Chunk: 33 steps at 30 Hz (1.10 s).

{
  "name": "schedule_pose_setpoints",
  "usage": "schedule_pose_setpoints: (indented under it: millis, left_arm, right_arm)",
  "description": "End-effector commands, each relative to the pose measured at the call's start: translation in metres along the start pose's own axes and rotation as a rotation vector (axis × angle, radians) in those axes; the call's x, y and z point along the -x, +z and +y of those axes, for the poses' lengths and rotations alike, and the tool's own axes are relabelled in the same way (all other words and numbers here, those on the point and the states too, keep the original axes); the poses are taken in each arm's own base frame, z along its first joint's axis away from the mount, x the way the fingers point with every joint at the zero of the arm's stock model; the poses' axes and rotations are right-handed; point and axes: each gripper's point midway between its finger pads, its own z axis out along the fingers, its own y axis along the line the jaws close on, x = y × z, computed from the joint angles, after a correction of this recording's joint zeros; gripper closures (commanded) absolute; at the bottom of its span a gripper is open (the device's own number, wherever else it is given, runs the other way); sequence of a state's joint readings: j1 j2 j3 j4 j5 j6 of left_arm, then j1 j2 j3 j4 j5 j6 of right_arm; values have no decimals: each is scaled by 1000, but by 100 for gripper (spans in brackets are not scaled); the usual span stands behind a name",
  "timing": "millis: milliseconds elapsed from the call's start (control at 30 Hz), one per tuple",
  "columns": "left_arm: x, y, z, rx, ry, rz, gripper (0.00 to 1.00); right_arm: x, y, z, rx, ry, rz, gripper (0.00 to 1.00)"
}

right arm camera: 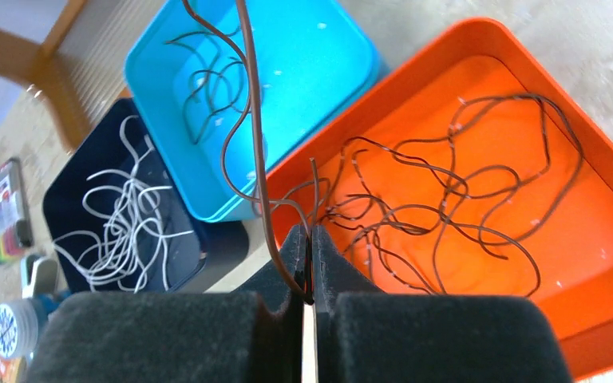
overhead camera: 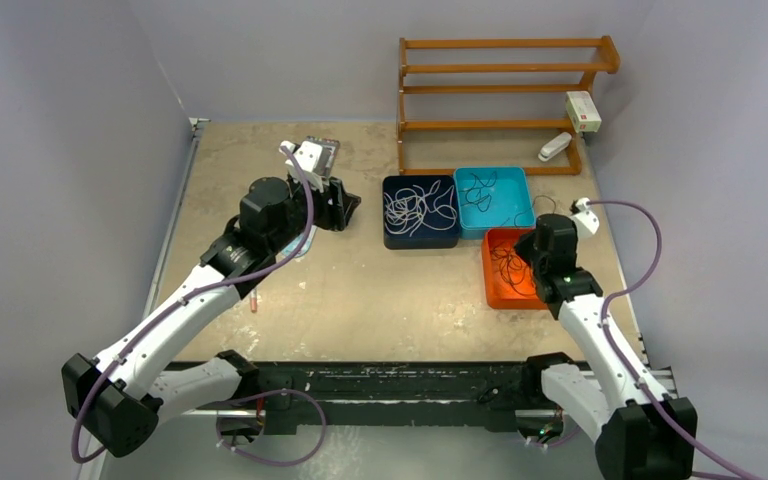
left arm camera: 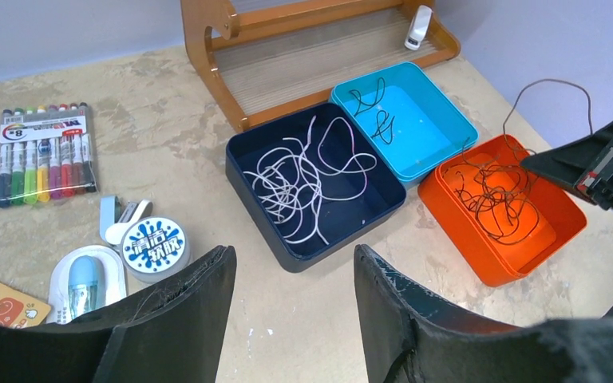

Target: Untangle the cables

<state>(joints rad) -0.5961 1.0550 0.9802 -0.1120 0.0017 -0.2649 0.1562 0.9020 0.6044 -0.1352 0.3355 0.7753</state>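
Right gripper [right arm camera: 310, 247], lower centre of the right wrist view: jaws pressed together, pinching one brown cable [right arm camera: 249, 120] at the tips. From the pinch the cable climbs, crosses over the blue tray [right arm camera: 327, 64] and leaves the top of frame. In the left wrist view it shows at upper right as a tall thin loop. That loop arches between the gripper and the brown tangle [right arm camera: 447, 199].

The tangle is loose overlapping loops in the orange tray [right arm camera: 599, 263], right of frame, just beyond the right fingertips. The lower run of the held cable goes down into it. Cannot tell whether it is snagged there.

Dark cables [right arm camera: 207, 80]: a few short curls in the blue tray, upper centre.

White cables [right arm camera: 120, 227]: a heap of curls in the navy tray [right arm camera: 227, 243], left of frame.

Top view: navy and blue trays sit side by side, right of centre. The orange tray is just below the blue one in frame.

Left gripper [left arm camera: 291, 279], bottom of the left wrist view: jaws spread, nothing between them, and bare table [left arm camera: 168, 120] shows through the gap. In the top view it sits left of the navy tray, near centre frame.

Markers [left arm camera: 44, 152]: a pack lying flat, upper left of the left wrist view.

Rack [left arm camera: 207, 40]: wooden, top centre, behind the trays.
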Motion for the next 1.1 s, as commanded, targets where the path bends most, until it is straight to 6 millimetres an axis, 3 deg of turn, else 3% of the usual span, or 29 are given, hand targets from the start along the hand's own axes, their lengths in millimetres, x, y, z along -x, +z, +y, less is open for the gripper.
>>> schedule_pose_setpoints:
  millis: [0,567,667,767,900,1067]
  left_arm:
    - [23,0,-3,-1,-10,-76,45]
    - [14,5,4,37,-10,-49,45]
    - [14,4,5,42,-7,-47,45]
    - [14,3,6,46,-6,-47,45]
    - [13,4,6,45,-6,-48,45]
    - [12,5,5,42,-9,-44,45]
  right_arm:
    - [1,2,-24,-100,142,-36,100]
    - [-44,19,-55,-214,255,73,99]
    - [-40,16,-53,-204,262,57,81]
    - [-22,10,-47,-177,254,1,53]
    - [3,-2,-46,-186,244,-77,29]
    - [21,-13,-47,-199,239,-134,22]
